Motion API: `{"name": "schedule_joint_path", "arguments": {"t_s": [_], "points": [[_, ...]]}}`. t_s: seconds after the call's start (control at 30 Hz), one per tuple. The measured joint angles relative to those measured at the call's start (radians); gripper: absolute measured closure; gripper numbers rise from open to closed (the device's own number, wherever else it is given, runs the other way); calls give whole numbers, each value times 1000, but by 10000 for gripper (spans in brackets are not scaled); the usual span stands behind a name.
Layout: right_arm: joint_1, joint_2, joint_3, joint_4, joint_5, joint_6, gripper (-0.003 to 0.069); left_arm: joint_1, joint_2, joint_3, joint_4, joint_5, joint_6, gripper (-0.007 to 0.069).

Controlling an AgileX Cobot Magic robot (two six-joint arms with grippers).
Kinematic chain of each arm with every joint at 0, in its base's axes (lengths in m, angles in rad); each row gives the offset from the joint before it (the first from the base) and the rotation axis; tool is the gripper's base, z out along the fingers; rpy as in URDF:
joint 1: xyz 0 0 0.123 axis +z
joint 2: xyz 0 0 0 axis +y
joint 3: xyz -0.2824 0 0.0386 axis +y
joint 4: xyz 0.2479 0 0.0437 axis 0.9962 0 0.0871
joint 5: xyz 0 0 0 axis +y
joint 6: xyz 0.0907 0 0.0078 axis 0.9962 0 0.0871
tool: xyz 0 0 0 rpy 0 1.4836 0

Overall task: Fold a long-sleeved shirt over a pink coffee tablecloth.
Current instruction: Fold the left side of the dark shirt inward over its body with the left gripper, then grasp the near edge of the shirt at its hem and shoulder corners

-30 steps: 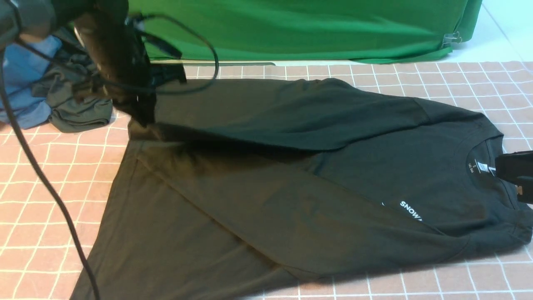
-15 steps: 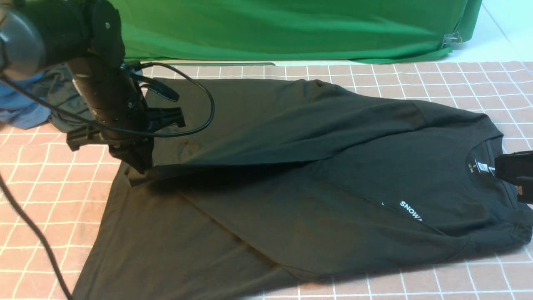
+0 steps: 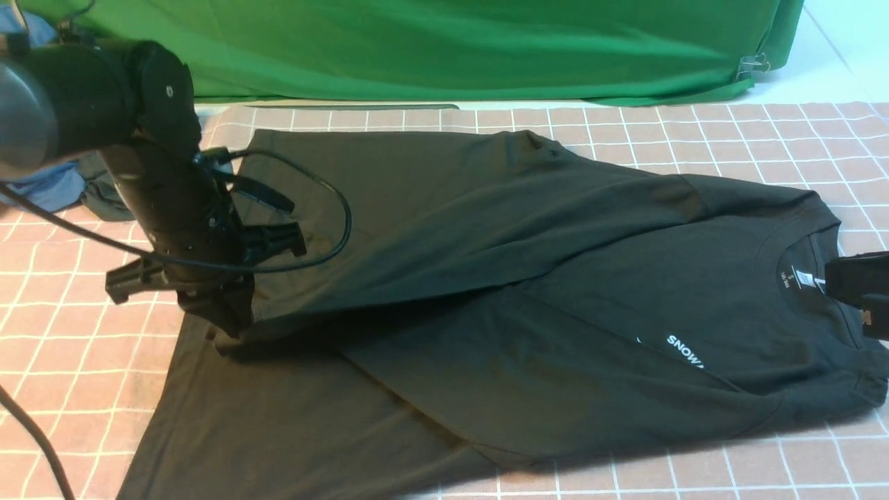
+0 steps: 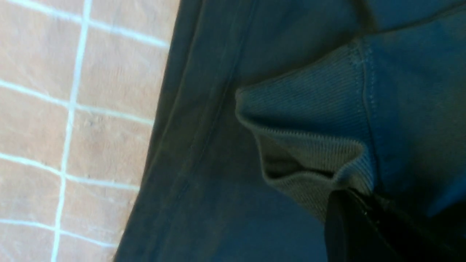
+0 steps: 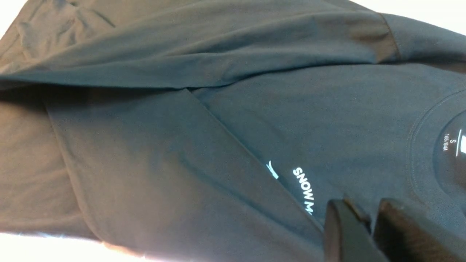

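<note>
Robot folds a sleeve inward: the left gripper (image 3: 233, 332), clamped on the ribbed cuff (image 4: 309, 123) of the black cotton long-sleeved shirt (image 3: 555, 292), holds the sleeve across the body. The shirt lies on the dusty-pink, white-gridded coffee tablecloth (image 3: 69, 361). The right gripper (image 3: 858, 288) hovers still above the shirt, near the crew-neck collar (image 3: 778, 250).

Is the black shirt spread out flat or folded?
Partly folded: one sleeve lies across the shirt; the left gripper holds the other's cuff over it.
</note>
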Motion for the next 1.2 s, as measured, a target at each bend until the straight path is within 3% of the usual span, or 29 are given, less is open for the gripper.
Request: {"name": "schedule_joint_path", "arguments": {"t_s": [0.1,0.2,0.4,0.57,0.73,0.83,0.87,0.9,0.93,1.0,1.2], "points": [[0,0,0,0,5,0,484,0,0,7,16,22,0,499],[0,0,0,0,8,0,482,0,0,9,28,73,3,356],[0,0,0,0,11,0,480,0,0,-10,47,93,-7,163],[0,0,0,0,15,0,476,0,-1,-13,81,10,-84,120],[0,0,0,0,19,0,475,0,-1,-13,19,-81,6,153],[0,0,0,0,17,1,473,0,3,-13,-78,-83,68,309],[0,0,0,0,14,1,473,-1,5,-13,-81,-80,69,375],[0,0,0,0,14,1,473,-1,7,-13,-81,-77,69,388],[0,0,0,1,11,3,473,-1,14,-2,-67,-66,67,484],[0,0,0,1,9,3,470,-1,25,40,-39,-50,59,577],[0,0,0,1,9,4,463,-1,34,180,-9,-100,48,611]]}}
